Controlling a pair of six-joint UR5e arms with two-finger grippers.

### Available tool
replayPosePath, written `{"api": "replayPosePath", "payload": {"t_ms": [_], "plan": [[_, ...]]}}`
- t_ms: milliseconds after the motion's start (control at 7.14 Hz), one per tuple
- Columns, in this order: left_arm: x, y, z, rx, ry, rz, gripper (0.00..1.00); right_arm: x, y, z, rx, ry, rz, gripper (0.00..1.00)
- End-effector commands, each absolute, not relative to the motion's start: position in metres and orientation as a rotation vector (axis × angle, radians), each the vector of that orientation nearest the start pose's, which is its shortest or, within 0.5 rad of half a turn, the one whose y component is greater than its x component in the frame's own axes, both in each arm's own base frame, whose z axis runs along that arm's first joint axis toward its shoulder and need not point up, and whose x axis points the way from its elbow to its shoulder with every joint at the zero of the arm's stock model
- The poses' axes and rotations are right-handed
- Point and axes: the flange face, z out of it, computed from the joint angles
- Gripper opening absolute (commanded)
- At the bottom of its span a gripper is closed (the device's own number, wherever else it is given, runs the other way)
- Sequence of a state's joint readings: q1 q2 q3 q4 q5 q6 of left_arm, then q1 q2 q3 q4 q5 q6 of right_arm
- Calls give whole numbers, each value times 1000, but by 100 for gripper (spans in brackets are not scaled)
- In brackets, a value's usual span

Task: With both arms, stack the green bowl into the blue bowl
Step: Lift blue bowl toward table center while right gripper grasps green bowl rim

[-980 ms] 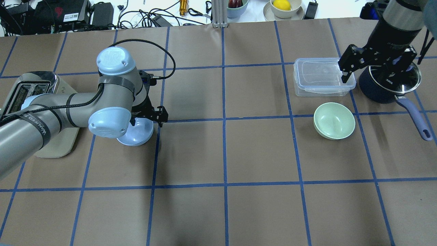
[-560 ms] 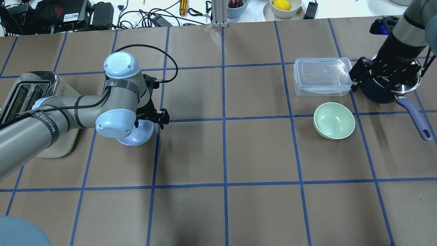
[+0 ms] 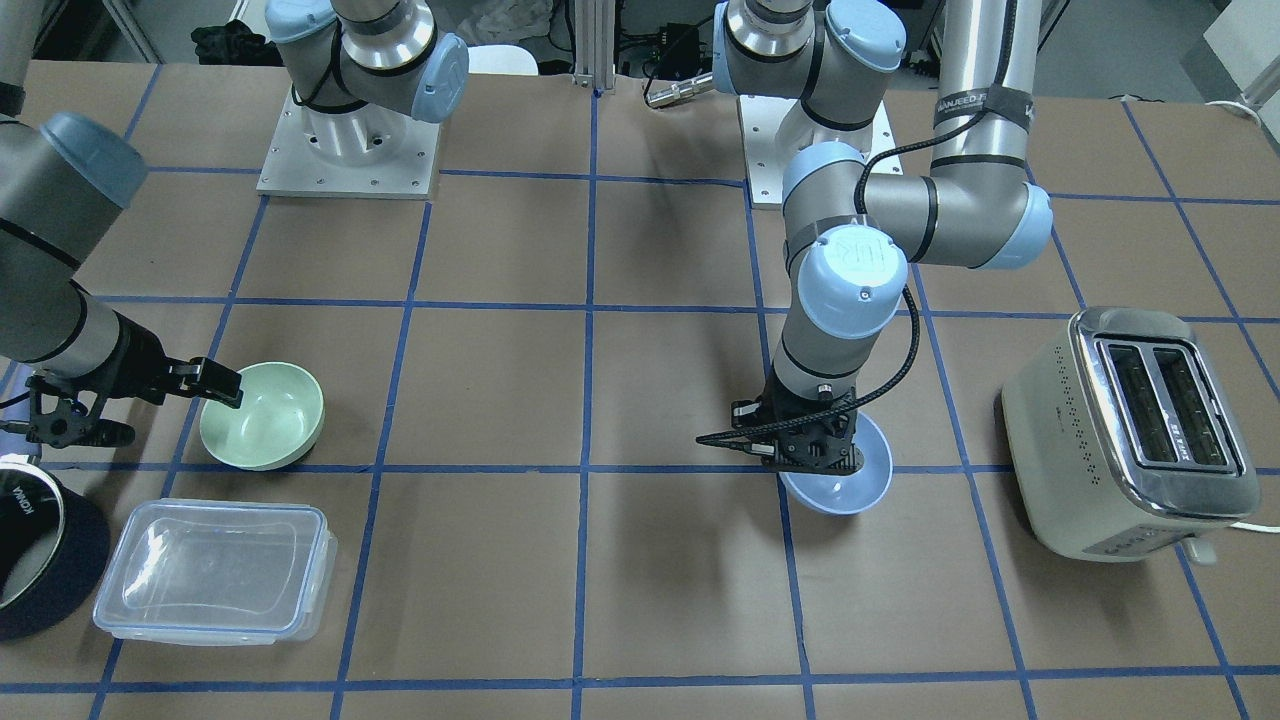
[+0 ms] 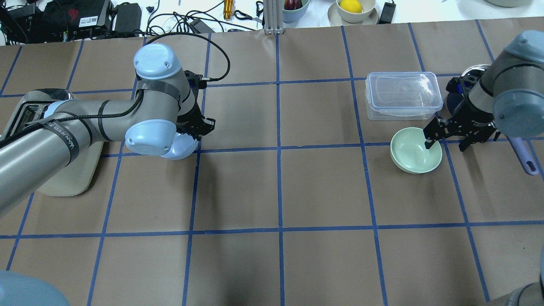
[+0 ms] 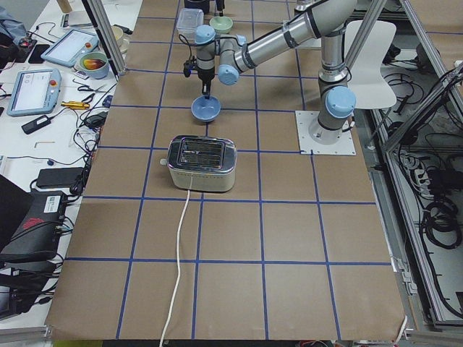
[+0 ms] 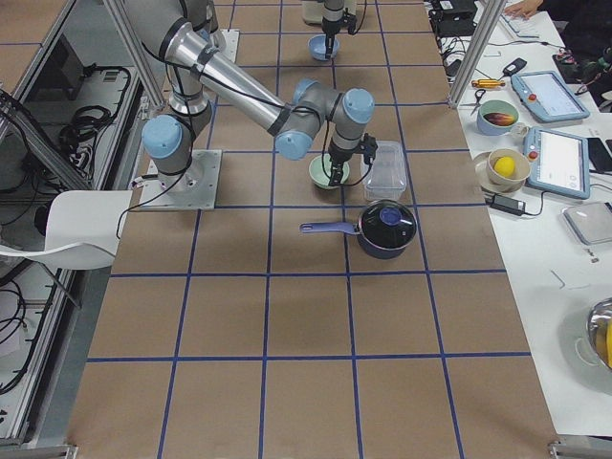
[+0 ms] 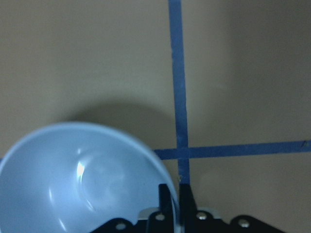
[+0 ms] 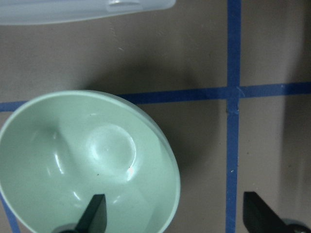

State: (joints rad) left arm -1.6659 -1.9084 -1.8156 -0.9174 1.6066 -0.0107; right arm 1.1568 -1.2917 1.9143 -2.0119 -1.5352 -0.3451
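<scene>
Jaws on the left gripper (image 7: 174,194) are pressed together on the rim of the small round periwinkle-blue glossy bowl (image 7: 82,189), which sits left of centre in the overhead frame, close to the cream 2-slot toaster (image 3: 1130,430). Whether that bowl is clear of the paper is hard to tell.

Jaws on the right gripper (image 4: 445,144) are spread wide and straddle the rim of the small round mint-green matte bowl (image 4: 414,153). 1 of its fingers (image 8: 95,213) is above the bowl and the other is outside over the table. This bowl rests at the right of the overhead frame, just below the clear rectangular lidded container (image 4: 401,95) and near the handle of the dark navy saucepan (image 4: 520,155).

Risks, as a judgement:
- A 1-point pinch on a smooth rim lets the blue bowl swing or slip if the arm moves fast.
- If the right jaws close unevenly, the green bowl may skid on the paper or tip instead of being caught.
- The outer right finger could knock the saucepan handle.
- The 2 bowls are well apart, so both arms must travel to the middle, where they could clash or drop the green bowl off-centre.
</scene>
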Motion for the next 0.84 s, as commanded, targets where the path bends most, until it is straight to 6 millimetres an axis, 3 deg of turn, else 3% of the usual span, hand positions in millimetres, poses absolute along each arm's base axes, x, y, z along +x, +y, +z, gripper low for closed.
{"api": "replayPosePath", "payload": {"t_ms": [0,140,280,420,560,700], "plan": [[-276,-562,277,92,3164,-216,8,-87,-531,199,101,3020,253,99],[-316,-549,278,112,3174,-222,8,-88,-533,194,98,3020,251,89],[-352,-538,262,50,3191,-240,8,-89,-534,193,66,3019,254,53],[-389,-526,249,-53,3221,-310,9,-89,-534,190,59,3014,272,5],[-412,-514,221,-51,3205,-261,9,-89,-533,189,59,3013,276,0],[-428,-508,213,-19,3202,-248,10,-89,-534,190,56,3014,277,0]]}}
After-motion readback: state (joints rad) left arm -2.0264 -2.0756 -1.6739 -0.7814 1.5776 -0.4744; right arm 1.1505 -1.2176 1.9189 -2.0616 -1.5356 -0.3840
